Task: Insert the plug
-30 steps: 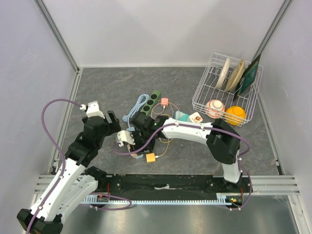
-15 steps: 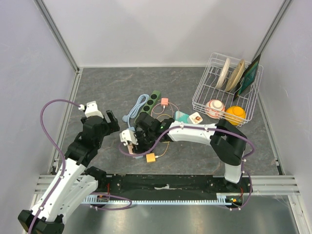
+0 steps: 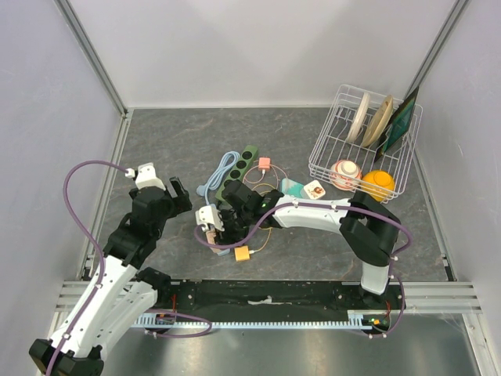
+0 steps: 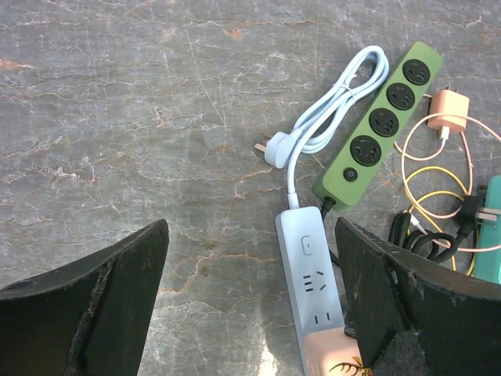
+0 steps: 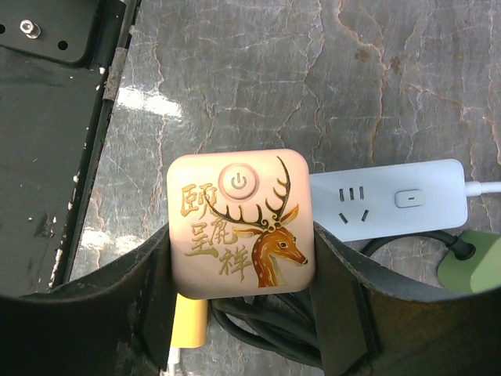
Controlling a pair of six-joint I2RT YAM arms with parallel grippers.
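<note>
Peach deer-printed plug [image 5: 239,221] sits clamped in the half-closed jaws of the right gripper [image 5: 241,262], over the end socket of the white power strip [image 5: 399,200]. Whether its pins are seated I cannot tell, so pressing home is likely left. Under those jaws crowd dark cables [image 5: 258,329] and a yellow plug [image 5: 190,321]. The jaws of the left gripper [image 4: 250,235] gape wide, holding nothing. Beyond them lies the green power strip [image 4: 383,117], with open bench [image 4: 117,117] leftward.

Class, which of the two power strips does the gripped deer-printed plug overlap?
The white strip: the deer plug in the right gripper covers its end, while the green strip lies apart from the plug.
</note>
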